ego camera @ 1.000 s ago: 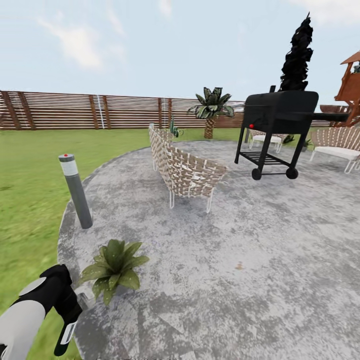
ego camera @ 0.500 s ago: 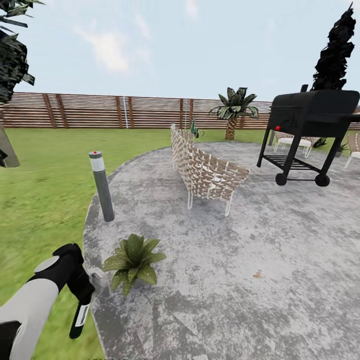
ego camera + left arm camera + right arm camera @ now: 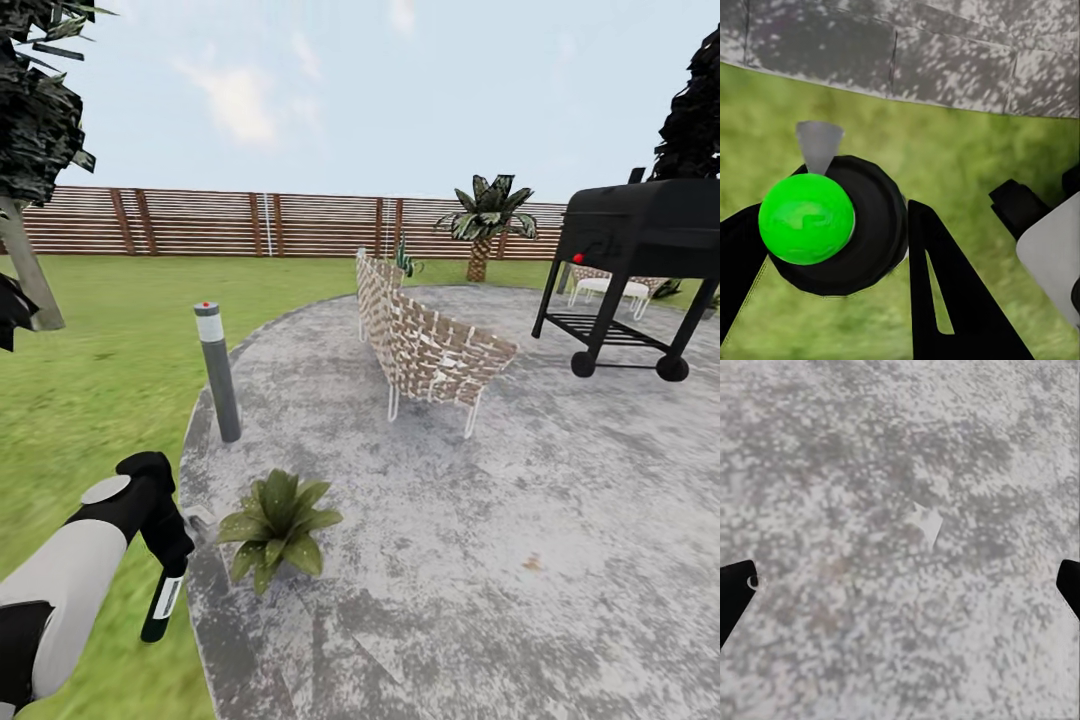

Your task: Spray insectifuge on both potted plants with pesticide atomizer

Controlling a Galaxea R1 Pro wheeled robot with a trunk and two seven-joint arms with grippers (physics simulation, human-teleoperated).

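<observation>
Left wrist view puts my left gripper (image 3: 832,247) clamped around the pesticide atomizer (image 3: 832,232), its green cap facing the camera and its grey nozzle aimed toward the patio edge (image 3: 907,67) over grass. In the head view I have the left arm bent low at the lawn's border, atomizer (image 3: 165,590) hanging down just beside the potted plant (image 3: 278,525) on the patio rim. My right gripper (image 3: 900,600) hangs open wide over bare paving. Beyond the plant stand a bollard light (image 3: 218,370), a wicker chair (image 3: 430,345) and a black grill (image 3: 630,270). Since a second ago the camera has swung left; the plant kept its place.
</observation>
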